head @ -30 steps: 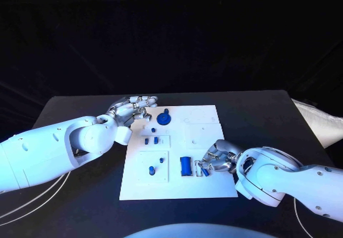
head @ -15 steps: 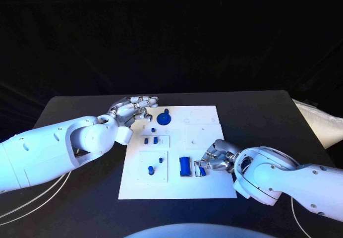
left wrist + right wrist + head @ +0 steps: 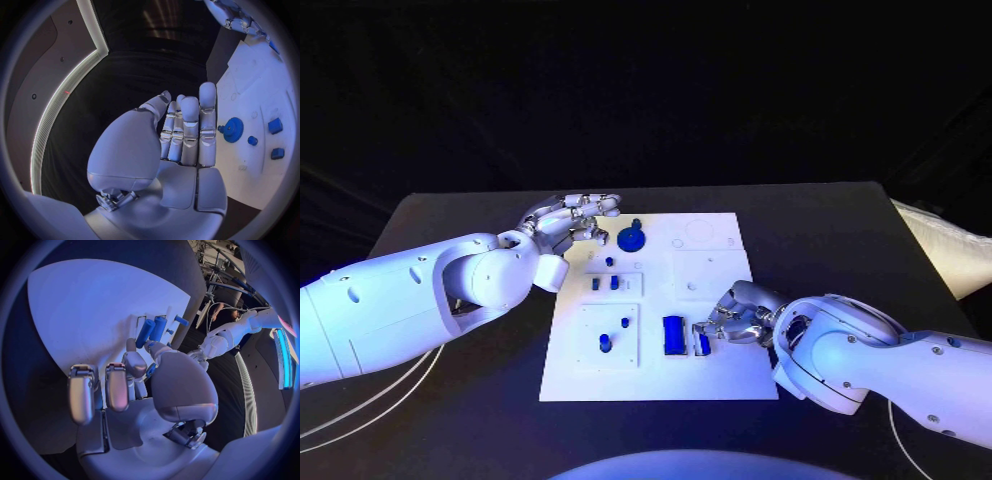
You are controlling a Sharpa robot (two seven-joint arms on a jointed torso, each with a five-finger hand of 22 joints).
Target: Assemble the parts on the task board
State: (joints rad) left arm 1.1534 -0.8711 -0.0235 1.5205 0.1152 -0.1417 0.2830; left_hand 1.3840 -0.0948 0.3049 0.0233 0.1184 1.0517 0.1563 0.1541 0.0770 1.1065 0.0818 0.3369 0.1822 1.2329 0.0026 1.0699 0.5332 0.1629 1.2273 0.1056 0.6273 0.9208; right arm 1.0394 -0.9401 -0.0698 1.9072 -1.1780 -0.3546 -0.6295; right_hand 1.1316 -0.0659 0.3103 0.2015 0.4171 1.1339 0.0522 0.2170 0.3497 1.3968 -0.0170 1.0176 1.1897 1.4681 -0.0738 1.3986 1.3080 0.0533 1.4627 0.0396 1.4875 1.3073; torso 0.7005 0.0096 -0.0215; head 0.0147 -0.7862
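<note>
- While the right hand [image 3: 737, 318] sits at the task board's [image 3: 711, 385] near right edge, it pinches a small blue part [image 3: 702, 343] between thumb and a finger, other fingers curled beside it.
- That part hangs just right of the blue cylinder [image 3: 674, 334], which lies in its slot on the board; the right wrist view shows two blue cylinders side by side ahead of the fingertips [image 3: 136, 363].
- Step in hand, as I read it: seat the pinched piece next to the cylinder.
- To do it well: line the piece parallel with the cylinder first, lower straight, don't nudge the seated one, let go only once it bottoms out.
- Left hand [image 3: 568, 219] hovers over the counter [image 3: 459, 215] at the board's far left corner, fingers straight and pressed together, holding nothing.
- Blue gear [image 3: 632, 239] sits just beside it on the board, untouched; small blue pegs [image 3: 604, 283] stand in the mid-left block.
- Risk: hand hides a bit of the slot from the head view, so trust the wrist view for alignment.
</note>
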